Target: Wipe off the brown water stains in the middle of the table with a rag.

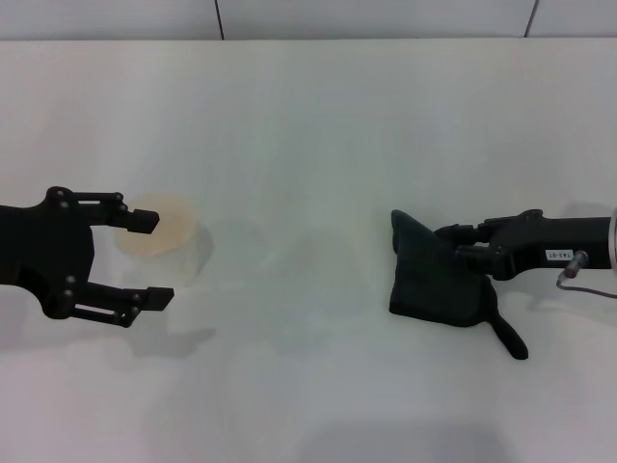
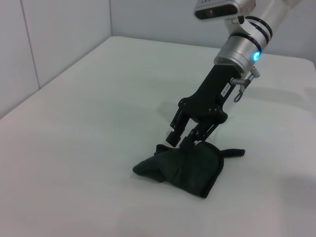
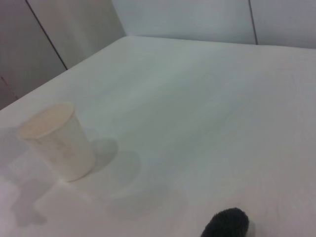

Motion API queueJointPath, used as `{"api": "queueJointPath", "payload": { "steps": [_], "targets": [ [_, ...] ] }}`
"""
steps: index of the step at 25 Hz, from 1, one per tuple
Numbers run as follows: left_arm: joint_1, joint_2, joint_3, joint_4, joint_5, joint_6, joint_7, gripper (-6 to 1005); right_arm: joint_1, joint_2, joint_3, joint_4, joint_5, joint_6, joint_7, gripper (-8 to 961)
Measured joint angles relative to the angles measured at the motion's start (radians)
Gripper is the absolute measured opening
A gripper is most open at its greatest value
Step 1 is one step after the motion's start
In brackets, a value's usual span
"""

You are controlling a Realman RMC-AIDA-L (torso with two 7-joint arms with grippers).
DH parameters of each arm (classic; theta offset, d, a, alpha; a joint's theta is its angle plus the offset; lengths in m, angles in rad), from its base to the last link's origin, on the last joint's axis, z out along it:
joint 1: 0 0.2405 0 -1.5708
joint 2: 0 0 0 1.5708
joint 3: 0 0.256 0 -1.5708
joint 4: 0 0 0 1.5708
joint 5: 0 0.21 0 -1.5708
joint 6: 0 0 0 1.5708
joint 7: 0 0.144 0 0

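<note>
The left gripper (image 1: 149, 258) hangs with its fingers spread wide and grasping nothing, a white cup (image 1: 159, 234) just beyond its fingertips. From there the white table (image 1: 308, 135) runs bare and broad toward the other arm — its far edge meets the wall well behind both. The right gripper (image 1: 465, 251) is pressed into the dark rag (image 1: 434, 280); whether it pinches the cloth cannot be told. No brown stain shows.
</note>
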Motion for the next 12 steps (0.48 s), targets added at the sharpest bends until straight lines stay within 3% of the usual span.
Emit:
{"api": "queueJointPath", "payload": {
  "steps": [3, 12],
  "targets": [
    [0.001, -0.001, 0.000, 0.000, 0.000, 0.000, 0.000, 861, -0.004, 0.000, 0.004, -0.001, 0.001, -0.009, -0.017, 389],
    [0.002, -0.002, 0.000, 0.000, 0.000, 0.000, 0.000, 861, -0.003, 0.000, 0.050, -0.006, 0.008, -0.088, -0.046, 589]
  ]
}}
